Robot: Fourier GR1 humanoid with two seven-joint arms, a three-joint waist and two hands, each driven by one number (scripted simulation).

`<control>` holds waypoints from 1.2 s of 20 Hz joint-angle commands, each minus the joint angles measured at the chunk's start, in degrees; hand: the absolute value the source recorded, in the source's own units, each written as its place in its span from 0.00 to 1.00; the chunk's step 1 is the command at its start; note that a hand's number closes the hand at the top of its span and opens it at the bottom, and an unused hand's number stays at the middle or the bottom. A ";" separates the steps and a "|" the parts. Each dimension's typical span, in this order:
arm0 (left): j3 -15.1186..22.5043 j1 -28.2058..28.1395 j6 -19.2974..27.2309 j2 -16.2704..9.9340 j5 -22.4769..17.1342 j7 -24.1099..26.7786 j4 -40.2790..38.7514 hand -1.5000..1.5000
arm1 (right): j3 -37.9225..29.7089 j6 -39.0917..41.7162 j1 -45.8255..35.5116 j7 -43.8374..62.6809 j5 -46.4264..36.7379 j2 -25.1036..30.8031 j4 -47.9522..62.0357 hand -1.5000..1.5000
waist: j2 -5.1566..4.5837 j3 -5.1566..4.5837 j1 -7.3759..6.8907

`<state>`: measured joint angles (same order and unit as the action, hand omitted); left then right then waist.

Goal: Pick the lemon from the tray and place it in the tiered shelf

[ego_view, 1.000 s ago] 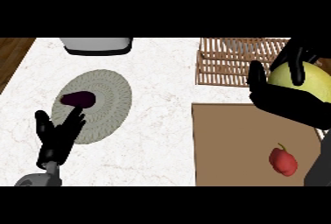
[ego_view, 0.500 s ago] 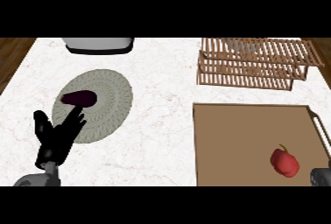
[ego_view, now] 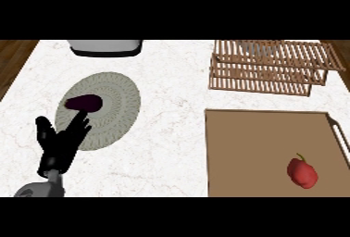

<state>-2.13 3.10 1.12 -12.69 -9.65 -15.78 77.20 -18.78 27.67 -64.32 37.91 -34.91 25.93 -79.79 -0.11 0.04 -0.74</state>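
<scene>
Lemon unseen; tray (ego_view: 226, 152) cut off below, left hand (ego_view: 60, 146) open, empty, right hand out of view.

Tray (ego_view: 273, 139) near edge cut off below; grey container (ego_view: 106, 46) cut off at top.

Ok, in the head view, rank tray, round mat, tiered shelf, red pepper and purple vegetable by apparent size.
1. tray
2. tiered shelf and round mat: look alike, not ranked
3. red pepper and purple vegetable: look alike, not ranked
</scene>
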 commanded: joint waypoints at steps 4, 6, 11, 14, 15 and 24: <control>0.76 -2.24 -1.18 0.96 1.54 3.62 -1.86 0.50 | 2.43 -4.12 -1.80 -12.47 -2.72 4.33 15.47 1.00 | -0.22 -0.08 -0.38; -1.34 -1.14 -3.25 -1.28 -1.06 0.14 0.37 0.50 | 3.64 -6.12 -2.39 -12.45 -3.88 3.48 16.97 1.00 | -0.05 -0.07 -0.21; -1.85 2.50 -2.62 -1.01 -0.34 -0.45 -2.42 0.50 | 4.96 -14.14 -7.23 -16.09 -7.50 1.66 28.43 1.00 | -0.28 -0.08 -0.54; -0.26 -0.63 -0.84 0.88 0.62 -1.69 2.50 0.50 | 4.20 -13.46 -6.40 -20.78 -7.14 5.30 30.70 1.00 | -0.06 -0.05 -0.28; -0.25 -0.72 0.81 0.63 0.30 -6.74 6.42 0.50 | 4.13 -14.91 -4.66 -21.56 -7.44 5.07 30.62 1.00 | -0.01 -0.02 -0.32; -0.21 0.55 1.06 2.31 2.00 -3.44 2.53 0.50 | 3.95 -20.30 -7.48 -32.12 -7.91 5.35 42.23 1.00 | -0.17 -0.04 -0.28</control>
<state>-2.26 2.58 0.96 -10.99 -8.19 -17.70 79.51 -15.08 7.85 -71.89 9.74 -42.75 30.51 -40.50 -0.32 0.02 -1.32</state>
